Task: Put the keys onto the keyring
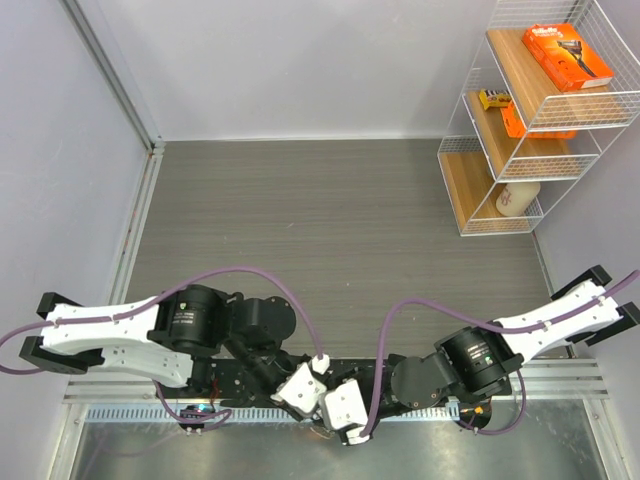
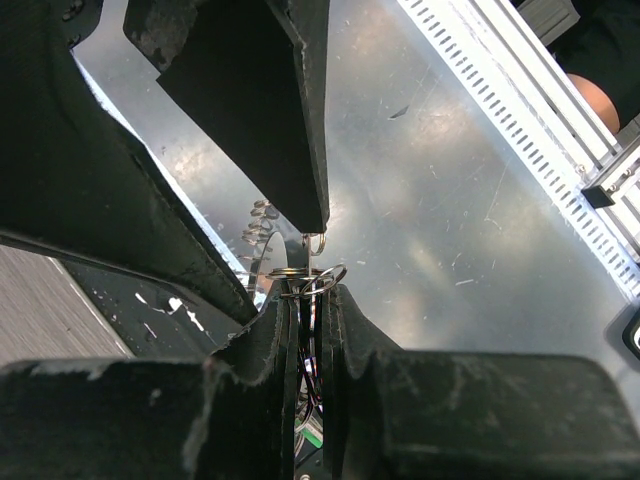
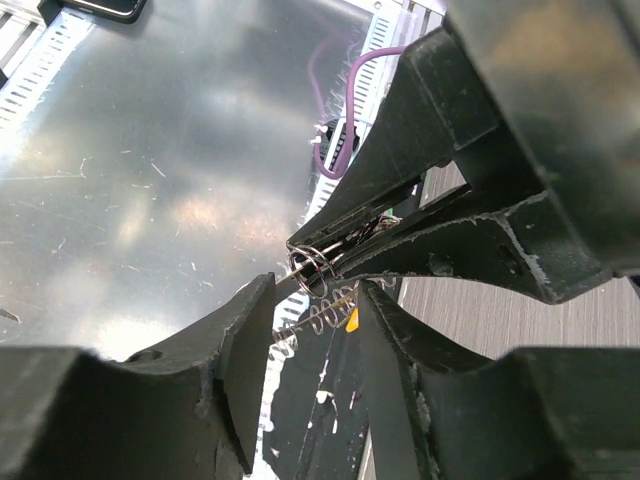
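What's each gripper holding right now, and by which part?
Left gripper pinches the keyring by its thin wire rim. Right gripper stands open around it, holding nothing.

Your top camera looks down from high above the keyring (image 2: 306, 282); both wrist cameras press close to it from opposite sides, sharing that ring.

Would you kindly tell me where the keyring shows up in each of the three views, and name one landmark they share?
Top external: the keyring cannot be made out; it is too small or hidden at bottom centre.
Left wrist: keyring at centre, pinched in the left gripper.
Right wrist: keyring just left of centre, beyond the open right gripper.
Shared landmark: the slotted white rail.
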